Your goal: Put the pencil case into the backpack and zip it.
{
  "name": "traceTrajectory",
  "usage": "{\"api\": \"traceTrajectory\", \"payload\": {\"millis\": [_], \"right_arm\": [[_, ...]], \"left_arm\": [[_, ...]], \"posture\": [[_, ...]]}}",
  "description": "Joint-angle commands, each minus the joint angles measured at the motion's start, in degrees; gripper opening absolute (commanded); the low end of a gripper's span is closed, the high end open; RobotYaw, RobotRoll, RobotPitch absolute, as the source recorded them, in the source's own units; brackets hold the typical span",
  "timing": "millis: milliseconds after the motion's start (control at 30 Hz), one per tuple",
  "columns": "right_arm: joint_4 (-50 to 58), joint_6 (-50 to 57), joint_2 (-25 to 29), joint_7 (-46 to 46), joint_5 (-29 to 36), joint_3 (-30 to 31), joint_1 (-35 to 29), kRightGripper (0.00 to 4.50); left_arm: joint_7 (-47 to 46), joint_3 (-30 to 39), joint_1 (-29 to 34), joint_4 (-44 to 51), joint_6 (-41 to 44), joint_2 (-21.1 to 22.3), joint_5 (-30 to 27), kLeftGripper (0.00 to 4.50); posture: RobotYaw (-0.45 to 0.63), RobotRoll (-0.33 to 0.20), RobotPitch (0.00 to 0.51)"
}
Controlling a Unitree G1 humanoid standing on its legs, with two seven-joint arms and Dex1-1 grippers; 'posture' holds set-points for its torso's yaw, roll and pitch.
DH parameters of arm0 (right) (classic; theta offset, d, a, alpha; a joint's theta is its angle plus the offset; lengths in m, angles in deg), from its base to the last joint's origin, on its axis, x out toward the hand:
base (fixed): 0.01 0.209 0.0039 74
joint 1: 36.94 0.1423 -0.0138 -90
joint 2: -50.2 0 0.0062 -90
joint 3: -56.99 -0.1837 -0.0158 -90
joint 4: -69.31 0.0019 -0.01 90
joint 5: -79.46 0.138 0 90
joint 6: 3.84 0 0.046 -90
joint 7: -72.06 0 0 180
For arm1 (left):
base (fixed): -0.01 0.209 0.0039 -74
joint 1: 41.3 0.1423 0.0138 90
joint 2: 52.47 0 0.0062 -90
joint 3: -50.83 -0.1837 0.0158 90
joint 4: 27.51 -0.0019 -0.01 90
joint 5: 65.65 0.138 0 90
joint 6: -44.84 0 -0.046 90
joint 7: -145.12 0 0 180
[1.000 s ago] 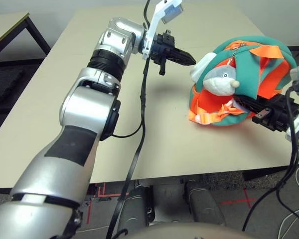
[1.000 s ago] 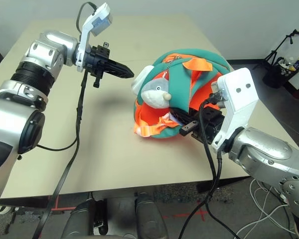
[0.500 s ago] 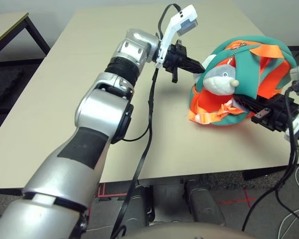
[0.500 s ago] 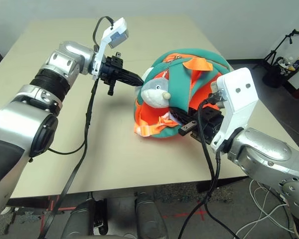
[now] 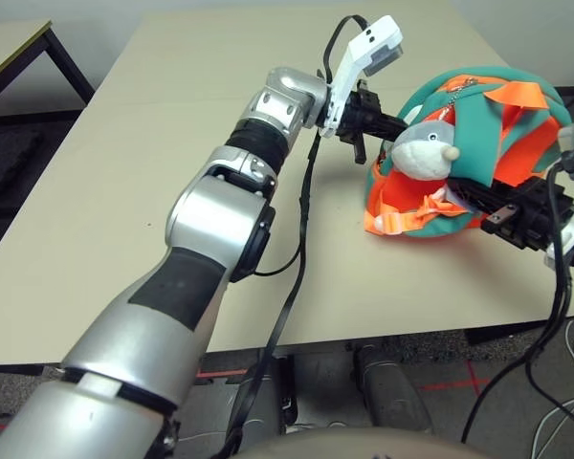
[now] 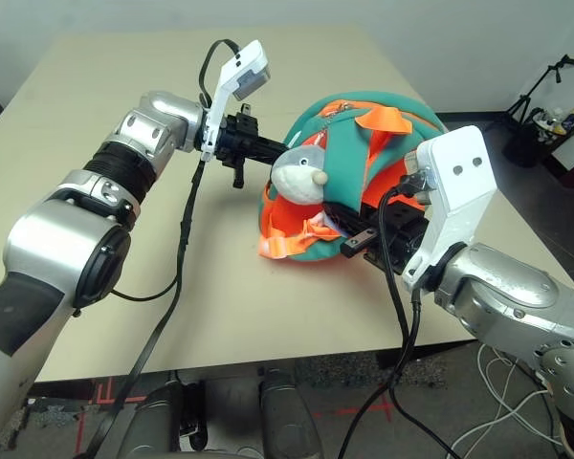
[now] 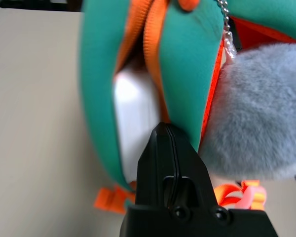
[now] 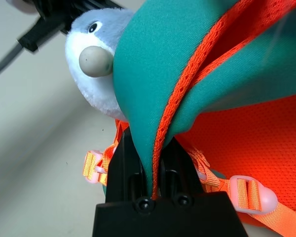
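Note:
The orange and teal backpack point(image 5: 502, 120) lies on its side at the table's right, with its grey-white plush dolphin point(image 5: 423, 151) facing me. My left gripper point(image 5: 394, 124) is shut, its tip pressed at the backpack's edge just behind the dolphin. In the left wrist view, my left gripper point(image 7: 164, 129) points at a gap between teal panels where the white pencil case point(image 7: 135, 111) shows inside. My right gripper point(image 8: 155, 163) is shut on a teal, orange-trimmed fold of the backpack point(image 8: 197, 64) at its lower right side.
The beige table point(image 5: 172, 143) spreads wide to the left and front of the backpack. A black cable point(image 5: 292, 277) hangs from my left wrist over the front edge. Another table point(image 5: 10, 48) stands at far left. Dark gear point(image 6: 545, 120) sits on the floor at right.
My left arm has reached to the right across the table, and its shut tip has come from open air to the backpack beside the dolphin. The right gripper has held still.

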Motion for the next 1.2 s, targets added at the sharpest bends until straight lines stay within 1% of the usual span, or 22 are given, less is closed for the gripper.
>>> {"api": "traceTrajectory", "payload": {"millis": [33, 133, 233, 433, 800, 967, 1033, 1133, 1200], "right_arm": [[0.5, 0.6, -0.3, -0.8, 0.3, 1.5, 0.8, 0.17], [0.1, 0.7, -0.3, -1.3, 0.0, 1.9, 1.4, 0.17], [-0.3, 0.8, -0.4, -1.5, -0.3, 2.3, 2.2, 0.17], [-0.6, 1.2, -0.5, -1.5, -0.2, 2.7, 3.3, 0.17], [0.6, 1.2, -0.5, 0.2, 1.1, 1.5, 2.1, 0.17], [0.8, 1.0, -0.7, 0.5, 0.9, 1.7, 2.0, 0.17], [0.7, 1.0, -0.8, 0.4, 0.6, 1.8, 2.0, 0.17], [0.5, 1.0, -0.9, 0.3, 0.4, 1.8, 2.0, 0.17], [0.3, 1.0, -0.9, -0.1, 0.0, 1.7, 2.0, 0.17]], "left_arm": [[0.0, 0.7, -0.6, -0.4, -0.1, 1.6, 0.8, 0.00], [-0.9, 0.6, -0.1, -0.7, -0.3, 2.5, 1.3, 0.00], [-1.2, 0.2, 1.1, -0.7, -0.4, 1.9, 1.6, 0.00], [-1.2, 0.3, 2.5, -0.5, 0.2, -1.0, 1.9, 0.00], [-6.7, 0.3, 3.7, -2.4, -1.6, -5.9, 3.3, 0.00], [-7.9, 0.6, 4.4, -3.0, -2.0, -7.3, 3.3, 0.00], [-8.2, 0.9, 4.4, -2.9, -2.3, -7.3, 3.1, 0.00], [-8.1, 1.2, 2.9, -2.1, -4.0, -5.9, 3.3, 0.00], [-6.8, 2.2, 0.7, -0.9, -4.8, -3.7, 2.3, 0.00]], "posture": [[-0.30, 0.000, 0.114], [-0.30, 0.000, 0.114], [-0.30, 0.000, 0.111], [-0.32, 0.000, 0.114], [-0.36, 0.000, 0.115], [-0.36, 0.000, 0.111], [-0.35, 0.000, 0.107], [-0.34, 0.000, 0.106], [-0.33, 0.000, 0.103]]}}
